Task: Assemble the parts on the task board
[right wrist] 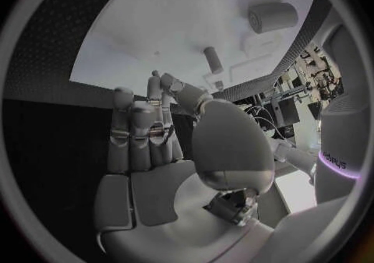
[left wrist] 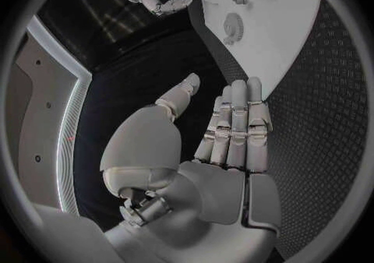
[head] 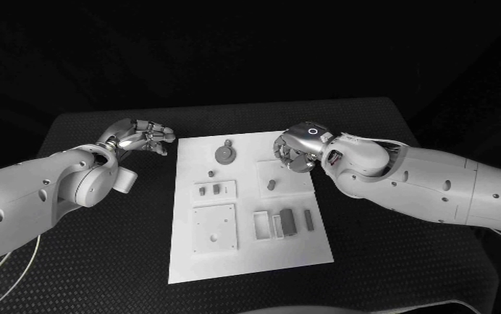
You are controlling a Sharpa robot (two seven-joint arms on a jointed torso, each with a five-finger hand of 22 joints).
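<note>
Left robot hand [head: 141, 135] over the black worktop [head: 418, 256] just beside the task board's far left corner, fingers straight and side by side, thumb apart, nothing held. White task board [head: 302, 245] flat mid-worktop. On it, left to right: square plate [head: 214, 227] near the front; two small parts [head: 209, 190] on a smaller plate above it; round gear [head: 224, 154] toward the far edge; open rectangular frame [head: 261, 224]; dark block [head: 287, 221]; narrow bar [head: 308, 218]; short peg [head: 271, 183] at mid-board. Right robot hand [head: 295, 149] above the board's far right corner, fingers curled inward, thumb against the fingertips, pinching a small part.
</note>
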